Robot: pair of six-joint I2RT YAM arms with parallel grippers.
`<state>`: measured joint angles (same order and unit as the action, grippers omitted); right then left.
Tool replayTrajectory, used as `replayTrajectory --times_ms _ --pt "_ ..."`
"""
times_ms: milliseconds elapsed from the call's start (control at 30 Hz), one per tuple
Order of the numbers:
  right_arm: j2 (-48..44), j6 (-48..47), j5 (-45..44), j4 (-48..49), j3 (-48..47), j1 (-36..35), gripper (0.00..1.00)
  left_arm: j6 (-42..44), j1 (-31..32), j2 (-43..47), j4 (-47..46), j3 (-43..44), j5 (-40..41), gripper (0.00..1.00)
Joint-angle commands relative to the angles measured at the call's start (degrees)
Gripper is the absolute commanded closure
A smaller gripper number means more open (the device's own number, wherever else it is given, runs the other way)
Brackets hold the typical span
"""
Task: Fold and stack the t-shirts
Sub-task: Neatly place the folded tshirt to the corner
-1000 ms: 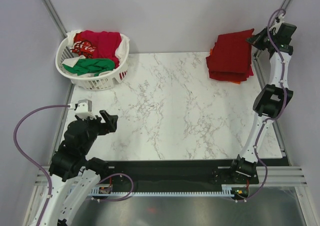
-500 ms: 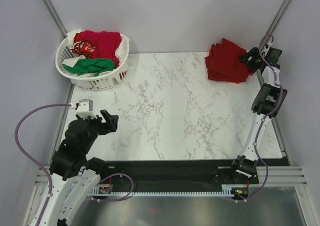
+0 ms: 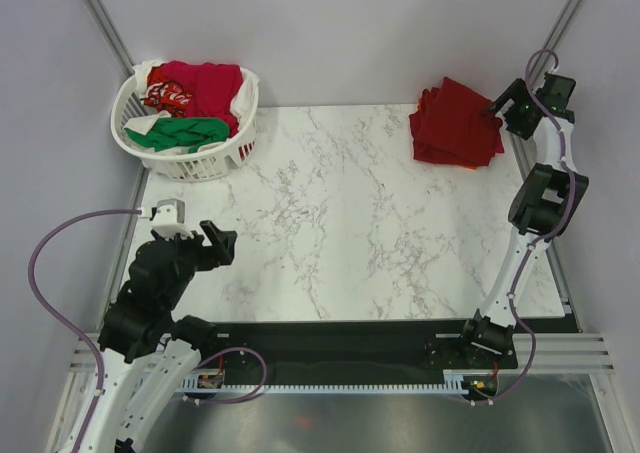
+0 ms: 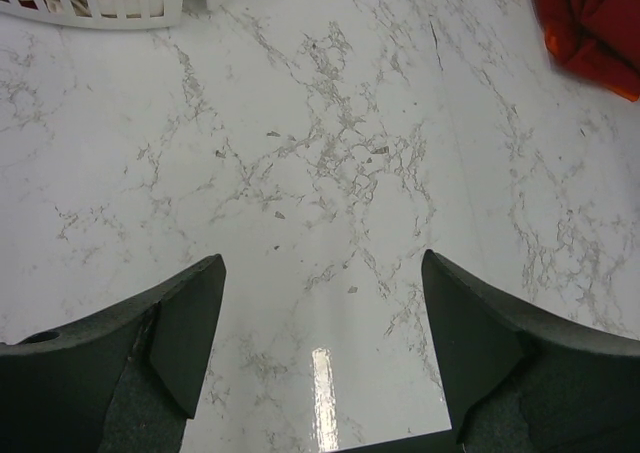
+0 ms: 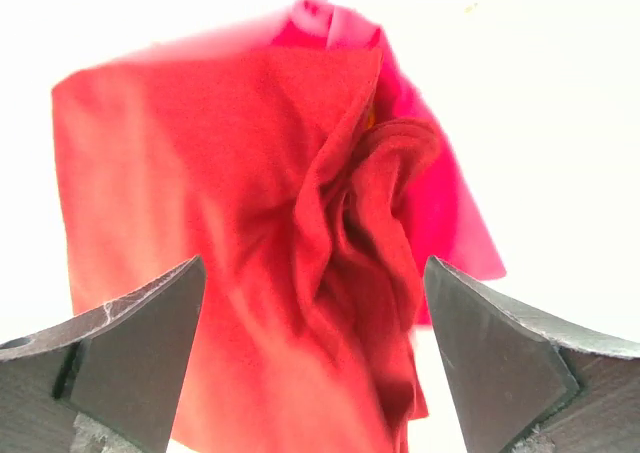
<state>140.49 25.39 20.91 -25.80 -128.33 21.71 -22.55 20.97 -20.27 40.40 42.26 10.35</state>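
Observation:
A stack of folded dark red t-shirts [image 3: 458, 123] lies at the table's far right corner, its top shirt rumpled along the right side. My right gripper [image 3: 500, 110] hovers at the stack's right edge, open, with nothing between its fingers. From the right wrist the top red shirt [image 5: 250, 243] shows a raised crease between the open right gripper [image 5: 315, 358], and a pink layer [image 5: 440, 213] peeks out underneath. My left gripper [image 3: 215, 243] stands open over bare marble near the left front, empty [image 4: 320, 353]. More t-shirts, red, green and white [image 3: 190, 98], fill the basket.
The white lattice laundry basket [image 3: 185, 158] stands at the far left corner; its rim [image 4: 90, 8] shows in the left wrist view. The marble table [image 3: 350, 223] ends at a black strip in front. Grey walls and metal frame posts close in both sides.
My right gripper opened and let the top red shirt drop onto the stack, which now lies rumpled. The right arm shifted slightly back to the right. The left arm stayed still.

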Motion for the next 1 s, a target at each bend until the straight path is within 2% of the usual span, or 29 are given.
replayTrajectory --times_ms 0,167,233,300,333,400,433,567,833,967 --pt "-10.5 -3.6 -14.3 -7.6 0.1 -0.4 0.02 1.0 -0.3 0.8 -0.9 1.3 -0.4 0.13" --pt "-18.1 -4.1 -21.9 -8.9 8.4 -0.8 0.02 1.1 -0.4 1.6 -0.9 1.2 -0.7 0.13" --pt "-20.3 -4.0 -19.8 -6.9 11.2 -1.4 0.02 1.1 -0.4 1.8 -0.9 1.2 -0.8 0.13" --pt "-20.9 -2.5 -13.9 -3.2 12.5 -1.8 0.04 1.1 -0.4 1.7 -0.9 1.2 -0.9 0.13" --pt "-20.4 -1.8 -7.2 -1.8 13.5 -2.0 0.08 1.1 -0.4 1.7 -0.9 1.3 -0.9 0.13" --pt "-19.2 1.0 -2.7 1.0 13.5 -2.4 0.16 1.1 -0.4 2.0 -0.9 1.4 -0.8 0.13" --pt "-17.7 1.7 -0.3 1.6 13.5 -2.6 0.34 1.1 -0.4 2.1 -0.9 1.2 -0.7 0.13" --pt "-12.5 4.8 2.7 7.1 12.8 -2.6 0.63 1.0 -0.4 3.3 -0.9 1.2 -0.4 0.13" --pt "-0.3 7.7 5.8 9.8 0.0 -2.3 0.69 1.0 -0.4 2.5 -0.9 1.2 -0.6 0.13" --pt "0.7 6.6 3.4 9.8 1.6 -1.6 0.68 0.9 -0.4 2.3 -0.9 1.2 -0.2 0.13"
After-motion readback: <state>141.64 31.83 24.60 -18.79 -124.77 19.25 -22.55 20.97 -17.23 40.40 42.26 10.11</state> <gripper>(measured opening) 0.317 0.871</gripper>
